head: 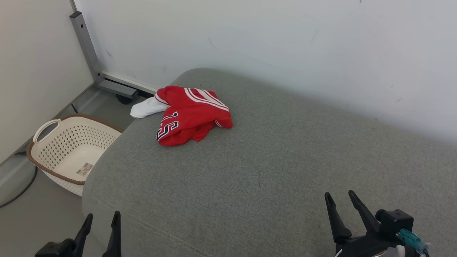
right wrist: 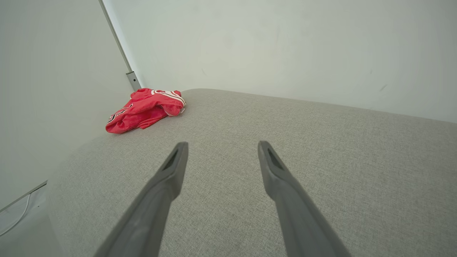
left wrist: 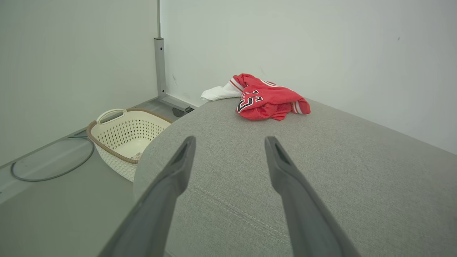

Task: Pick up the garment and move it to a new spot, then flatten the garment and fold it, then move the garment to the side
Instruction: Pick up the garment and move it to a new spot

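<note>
Two grippers up, both empty on my feeds. Left gripper (head: 102, 215) sits at the lower left of the head view, over the near left corner of the grey cushion (head: 271, 171), fingers apart w/ nothing between them. Left wrist view confirms: left gripper (left wrist: 230, 140) spread wide, only cushion fabric showing in the gap. Right gripper (head: 339, 194) is at the lower right, above the cushion's near right side, fingers also apart. In the right wrist view the right gripper (right wrist: 222, 143) has bare upholstery between its tips.

Garment (head: 191, 116) is a red jersey w/ white stripes and black-and-white number print, lying crumpled in a heap on the cushion's far left part, near the rounded back corner and close to the wall (head: 285, 43). It's well apart from both grippers. Same heap shows in the left wrist view (left wrist: 269, 98) and, smaller, in the right wrist view (right wrist: 142, 109). A white cloth piece (head: 146, 108) sticks out from its left side over the cushion edge; can't tell if it's part of the jersey or separate.

On the floor left of the cushion: cream perforated basket (head: 64, 142) w/ brown rim, touching or just beside the cushion's side. Dark cable (head: 21, 191) curls beside it. Grey metal post (head: 85, 46) stands in the corner behind.
</note>
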Tool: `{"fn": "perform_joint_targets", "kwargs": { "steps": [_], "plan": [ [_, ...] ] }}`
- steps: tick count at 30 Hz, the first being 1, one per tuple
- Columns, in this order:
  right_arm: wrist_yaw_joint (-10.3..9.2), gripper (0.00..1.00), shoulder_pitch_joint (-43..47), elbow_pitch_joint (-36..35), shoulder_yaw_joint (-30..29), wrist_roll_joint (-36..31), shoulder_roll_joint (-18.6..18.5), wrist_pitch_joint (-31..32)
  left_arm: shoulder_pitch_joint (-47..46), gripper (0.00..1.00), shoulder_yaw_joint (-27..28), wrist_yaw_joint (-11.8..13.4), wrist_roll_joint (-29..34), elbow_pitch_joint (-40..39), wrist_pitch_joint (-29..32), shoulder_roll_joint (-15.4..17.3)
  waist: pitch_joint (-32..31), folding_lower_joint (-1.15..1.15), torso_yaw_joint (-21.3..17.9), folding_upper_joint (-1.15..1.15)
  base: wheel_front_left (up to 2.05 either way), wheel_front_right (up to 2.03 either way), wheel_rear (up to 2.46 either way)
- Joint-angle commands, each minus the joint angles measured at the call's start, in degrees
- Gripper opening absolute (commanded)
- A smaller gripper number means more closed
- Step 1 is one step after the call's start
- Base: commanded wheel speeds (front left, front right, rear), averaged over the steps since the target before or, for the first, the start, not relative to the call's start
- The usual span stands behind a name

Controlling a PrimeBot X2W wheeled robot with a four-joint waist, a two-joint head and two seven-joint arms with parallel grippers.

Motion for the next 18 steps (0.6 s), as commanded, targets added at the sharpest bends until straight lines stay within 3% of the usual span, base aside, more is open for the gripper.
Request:
{"fn": "perform_joint_targets", "kwargs": {
  "steps": [1, 9, 18],
  "plan": [
    [-0.04, 1.0, -0.49, -0.37, -0.07, -0.59, -0.19, 0.08, -1.1, 1.0, -0.39, -0.36, -0.22, 0.35, 0.6, -0.04, 0.45, 0.0, -0.17, -0.01, 0.0, 0.0, 0.0],
    [-0.04, 1.0, -1.17, -2.11, -0.46, -1.98, -0.19, 1.02, -6.28, 1.0, -1.36, -2.5, -2.16, 4.52, 4.61, 0.13, 2.32, 0.0, -0.77, -0.01, 0.0, 0.0, 0.0],
    [-0.04, 1.0, -2.54, -8.26, -0.96, -6.51, -0.2, 5.58, -26.05, 1.0, -5.26, -6.57, -5.0, 18.18, 15.65, 0.11, 8.56, 0.0, -2.38, -0.01, 0.0, 0.0, 0.0]
  ]
}}
